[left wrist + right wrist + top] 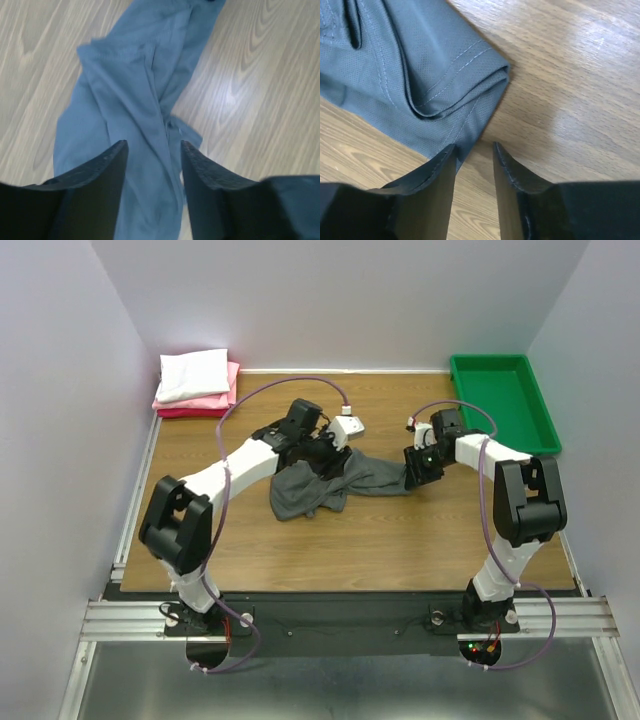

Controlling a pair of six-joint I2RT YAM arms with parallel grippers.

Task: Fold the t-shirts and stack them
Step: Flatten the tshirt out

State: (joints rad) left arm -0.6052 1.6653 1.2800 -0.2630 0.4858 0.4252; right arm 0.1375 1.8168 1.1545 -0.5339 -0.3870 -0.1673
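Observation:
A dark grey t-shirt (310, 490) lies crumpled in the middle of the table. My left gripper (328, 452) is raised over its upper part. In the left wrist view the fingers (100, 170) stand apart with the grey cloth (130, 100) below them, and it runs on under the left finger; left gripper (152, 145). My right gripper (412, 472) is at the shirt's right end. Its jaws are apart over bare wood, and the left fingertip (437, 167) touches a hemmed corner (470, 100) of the shirt; right gripper (474, 146). A white t-shirt (193, 373) lies folded on pink ones (205, 398).
The folded stack sits in the far left corner by the wall. A green plastic tray (500, 405) stands at the far right. White walls close in the table on three sides. Purple cables loop over both arms.

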